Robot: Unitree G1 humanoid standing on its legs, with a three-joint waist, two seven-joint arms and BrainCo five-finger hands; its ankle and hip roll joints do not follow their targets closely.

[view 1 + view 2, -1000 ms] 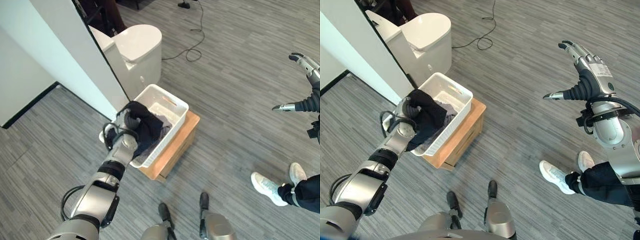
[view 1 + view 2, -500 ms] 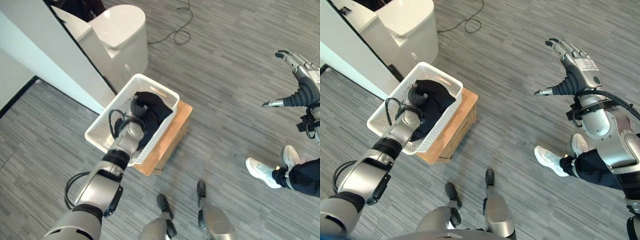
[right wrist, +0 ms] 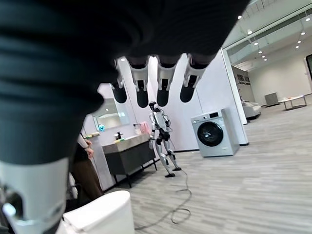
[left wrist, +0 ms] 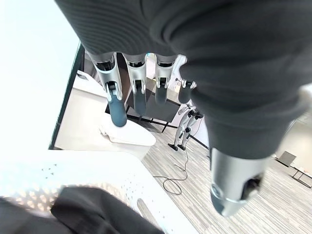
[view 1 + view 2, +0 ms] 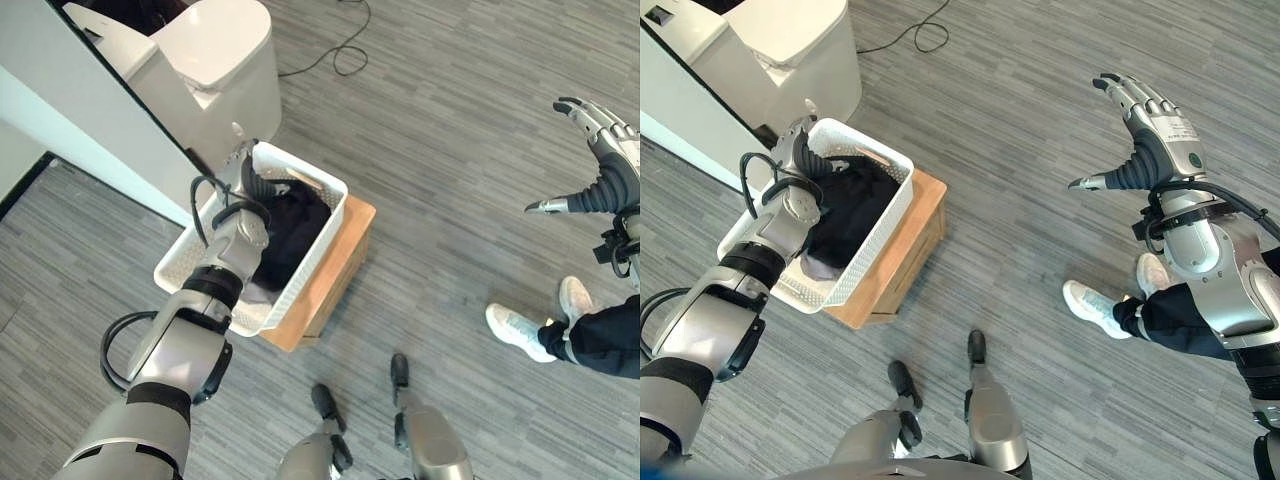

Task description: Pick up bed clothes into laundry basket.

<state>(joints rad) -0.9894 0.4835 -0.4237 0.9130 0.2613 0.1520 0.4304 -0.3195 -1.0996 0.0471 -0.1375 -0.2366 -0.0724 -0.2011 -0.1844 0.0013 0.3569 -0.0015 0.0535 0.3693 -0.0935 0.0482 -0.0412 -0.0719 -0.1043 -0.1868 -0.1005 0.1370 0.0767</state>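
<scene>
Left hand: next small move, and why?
Probably lift the left hand straight up, clear of the white laundry basket. The dark clothes already lie inside it, and the left wrist view shows the fingers straight, holding nothing. The right hand hangs open, away to the side.

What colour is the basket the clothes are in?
The laundry basket is white, with small holes in its walls. It shows best in the left eye view.

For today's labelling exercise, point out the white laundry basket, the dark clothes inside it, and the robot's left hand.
white laundry basket [image 5: 335, 205], left eye view, on its right rim.
dark clothes [image 5: 852, 215], right eye view, on the middle of the pile.
left hand [image 5: 800, 148], right eye view, on its back.
</scene>
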